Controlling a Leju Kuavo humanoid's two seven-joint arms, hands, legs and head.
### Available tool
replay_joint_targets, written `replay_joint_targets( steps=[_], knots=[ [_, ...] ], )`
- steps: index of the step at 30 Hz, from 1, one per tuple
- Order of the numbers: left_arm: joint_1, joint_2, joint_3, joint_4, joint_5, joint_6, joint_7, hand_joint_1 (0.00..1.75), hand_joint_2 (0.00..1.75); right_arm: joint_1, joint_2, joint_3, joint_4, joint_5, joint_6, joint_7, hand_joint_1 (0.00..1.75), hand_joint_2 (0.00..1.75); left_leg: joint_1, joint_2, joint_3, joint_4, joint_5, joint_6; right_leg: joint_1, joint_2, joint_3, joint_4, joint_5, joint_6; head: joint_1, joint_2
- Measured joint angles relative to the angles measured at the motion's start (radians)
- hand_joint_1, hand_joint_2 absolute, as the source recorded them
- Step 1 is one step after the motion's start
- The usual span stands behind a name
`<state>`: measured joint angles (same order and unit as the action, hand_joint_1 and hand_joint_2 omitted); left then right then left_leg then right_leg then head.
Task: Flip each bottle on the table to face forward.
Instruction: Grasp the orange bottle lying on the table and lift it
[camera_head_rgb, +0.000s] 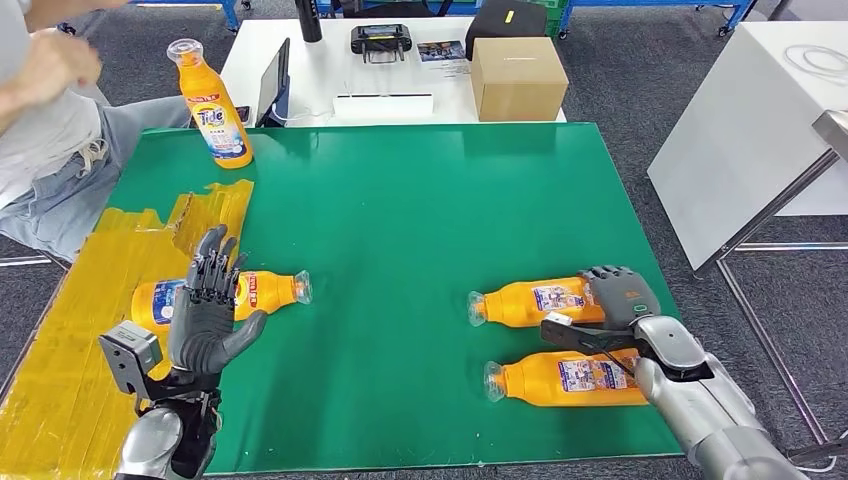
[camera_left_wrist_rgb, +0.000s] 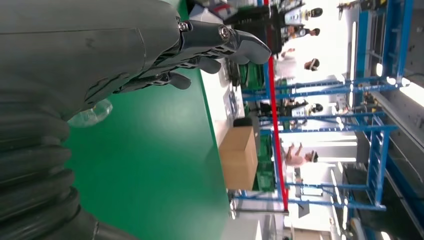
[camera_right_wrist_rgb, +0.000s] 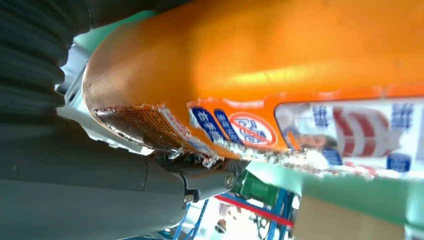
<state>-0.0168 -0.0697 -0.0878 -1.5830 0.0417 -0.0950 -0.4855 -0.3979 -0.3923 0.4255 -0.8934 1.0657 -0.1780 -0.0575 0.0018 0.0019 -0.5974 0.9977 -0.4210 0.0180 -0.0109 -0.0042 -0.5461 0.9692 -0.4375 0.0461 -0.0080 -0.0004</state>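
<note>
**Right hand wraps the upper right-side bottle; left hand hangs open over its own**

Four orange detergent bottles are out on the green mat (camera_head_rgb: 400, 230). One stands upright at the far left corner, the Tide bottle (camera_head_rgb: 212, 103), label facing the robot. The other three lie on their sides, long axes running across the table, caps pointing toward the middle.

On the robot's right, two lie parallel, one just behind the other. The right hand (camera_head_rgb: 622, 295) sits on the base end of the farther right bottle (camera_head_rgb: 530, 302), fingers curled over it; the right wrist view shows the orange body pressed close against the palm and thumb, so I judge it is gripping. The nearer right bottle (camera_head_rgb: 565, 378) lies just under the forearm, untouched.

On the left, the left hand (camera_head_rgb: 208, 305) is raised above the left bottle (camera_head_rgb: 255, 292), fingers spread and pointing away from the robot, holding nothing. The bottle's middle is hidden behind the hand; its cap points right.

The coming turn tips that long axis upright: the right hand has the bottle by its base, across its width, so standing it on its base looks the natural move. A person sits at the far left edge.
</note>
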Motion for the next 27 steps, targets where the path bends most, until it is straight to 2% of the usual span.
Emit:
replay_joint_targets(
  steps=[4, 7, 11, 16, 19, 23, 27],
  knots=[
    [0.005, -0.002, -0.001, -0.008, 0.005, -0.014, 0.005, 0.0, 1.75, 0.032, 0.038, -0.042, -0.031, -0.011, -0.045, 0.0, 1.75, 1.75, 0.0, 0.0, -0.001, 0.0, 0.0, 0.0, 0.0, 0.0, -0.001, 0.0, 0.0, 0.0, 0.0, 0.0],
    [0.007, -0.003, -0.005, -0.012, 0.0, -0.016, 0.013, 0.0, 1.75, 0.061, 0.075, -0.087, -0.069, -0.074, -0.094, -0.029, 1.75, 1.75, 0.0, 0.0, -0.002, 0.0, 0.0, 0.0, 0.0, 0.0, -0.001, 0.0, 0.0, 0.0, 0.0, 0.0],
    [0.007, -0.003, -0.036, -0.012, -0.025, -0.003, 0.032, 0.0, 1.75, 0.126, 0.174, -0.188, -0.175, -0.247, -0.183, -0.12, 1.75, 1.75, 0.0, 0.0, -0.002, 0.0, 0.0, 0.0, 0.0, 0.0, -0.003, 0.0, 0.0, 0.0, 0.0, 0.0],
    [-0.005, -0.003, -0.094, -0.005, -0.034, 0.001, 0.044, 0.0, 1.75, 0.182, 0.289, -0.254, -0.316, -0.431, -0.196, -0.189, 1.75, 1.75, 0.001, 0.0, -0.002, 0.0, 0.0, 0.0, 0.0, 0.0, -0.003, 0.0, 0.0, 0.0, 0.0, 0.0],
    [-0.015, -0.003, -0.126, 0.004, -0.035, 0.001, 0.052, 0.0, 1.75, 0.195, 0.338, -0.263, -0.37, -0.554, -0.146, -0.219, 1.75, 1.75, 0.0, 0.0, -0.002, 0.0, 0.0, 0.0, 0.0, 0.0, -0.003, 0.0, 0.0, 0.0, 0.0, 0.0],
    [-0.032, -0.002, -0.166, 0.022, -0.034, 0.0, 0.056, 0.0, 1.75, 0.21, 0.396, -0.263, -0.417, -0.798, 0.015, -0.268, 1.75, 1.75, 0.0, 0.0, -0.002, 0.0, 0.0, 0.0, 0.0, 0.0, -0.003, 0.0, 0.0, 0.0, 0.0, 0.0],
    [-0.046, -0.001, -0.195, 0.038, -0.034, -0.001, 0.056, 0.0, 1.75, 0.213, 0.431, -0.256, -0.424, -0.93, 0.136, -0.276, 1.75, 1.75, 0.0, 0.0, -0.002, 0.0, 0.0, 0.0, 0.0, 0.0, -0.003, 0.0, 0.0, 0.0, 0.0, 0.0]
  ],
)
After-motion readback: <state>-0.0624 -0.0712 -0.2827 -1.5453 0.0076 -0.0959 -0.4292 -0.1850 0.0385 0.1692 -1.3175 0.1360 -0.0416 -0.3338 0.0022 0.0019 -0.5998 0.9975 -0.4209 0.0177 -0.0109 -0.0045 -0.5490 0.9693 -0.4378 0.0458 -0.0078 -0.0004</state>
